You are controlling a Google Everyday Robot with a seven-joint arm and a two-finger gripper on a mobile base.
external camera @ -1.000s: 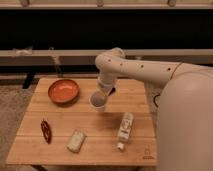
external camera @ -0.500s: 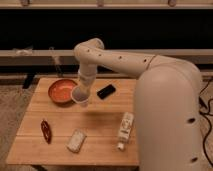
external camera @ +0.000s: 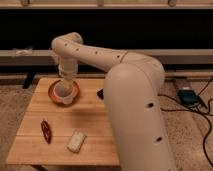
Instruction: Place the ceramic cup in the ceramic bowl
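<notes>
The orange-red ceramic bowl (external camera: 52, 92) stands at the far left of the wooden table (external camera: 35, 150). The whitish-grey ceramic cup (external camera: 63, 90) hangs over the bowl's middle, high up, and hides most of its inside. My gripper (external camera: 64, 83) comes down from above at the end of the white arm and is shut on the cup. The cup does not touch the bowl's bottom.
A dark red object (external camera: 46, 131) and a whitish packet (external camera: 76, 141) lie near the table's front left. A black object (external camera: 100, 93) shows partly behind my arm, which covers the table's right side. A box with cables (external camera: 187, 95) lies on the floor at right.
My gripper has carried the cup leftward from the table's middle to above the bowl. My arm now hides the table's right part.
</notes>
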